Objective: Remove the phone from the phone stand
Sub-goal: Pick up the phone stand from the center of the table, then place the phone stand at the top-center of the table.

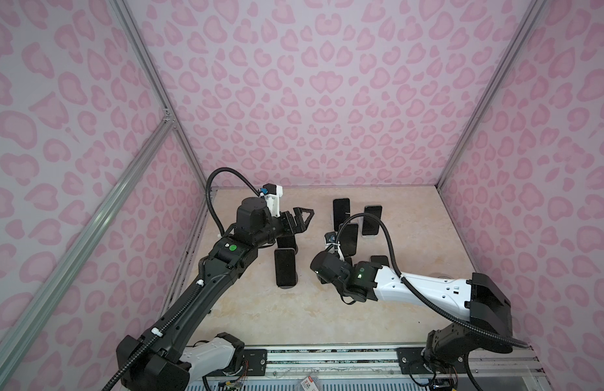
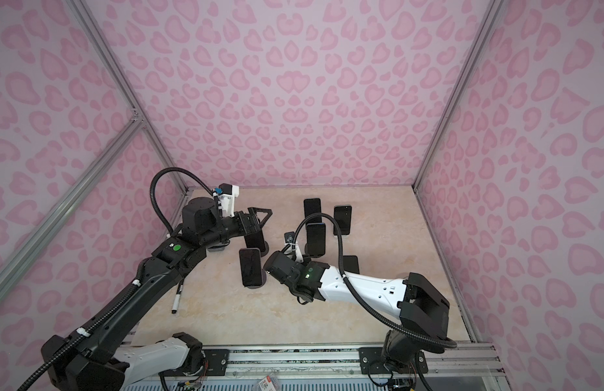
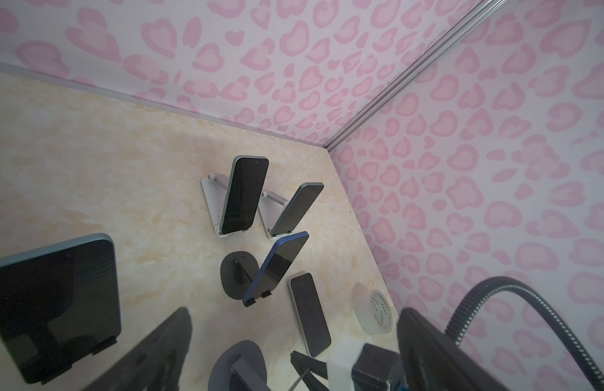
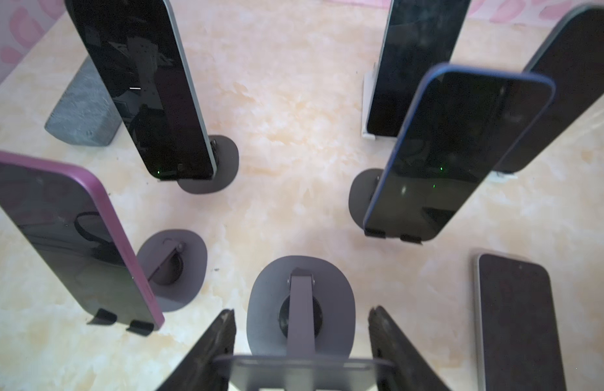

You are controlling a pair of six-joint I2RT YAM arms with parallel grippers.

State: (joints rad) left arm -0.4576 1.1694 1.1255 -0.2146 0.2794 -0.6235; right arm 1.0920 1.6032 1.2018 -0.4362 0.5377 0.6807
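Note:
In the right wrist view my right gripper (image 4: pixel 302 311) is shut on the empty phone (image 4: pixel 304 369) stand. Both fingers press on the sides of its pale lavender-grey holder plate near the top edge. Just beyond the fingertips are its round dark grey base and slanted arm. In both top views the right wrist (image 1: pixel 331 270) hides most of this stand and the jaws. My left gripper (image 1: pixel 305 220) hangs open and empty in the air at the back left, above a standing phone (image 1: pixel 287 242).
Several phones lean on stands around the held stand, such as a purple one (image 4: pixel 74 243), a blue one (image 4: pixel 459 152) and a front-left one (image 1: pixel 285 267). One phone lies flat (image 4: pixel 517 321). There is also a tape roll (image 3: pixel 378 311), a pen (image 2: pixel 176 299) and a grey block (image 4: pixel 84 115).

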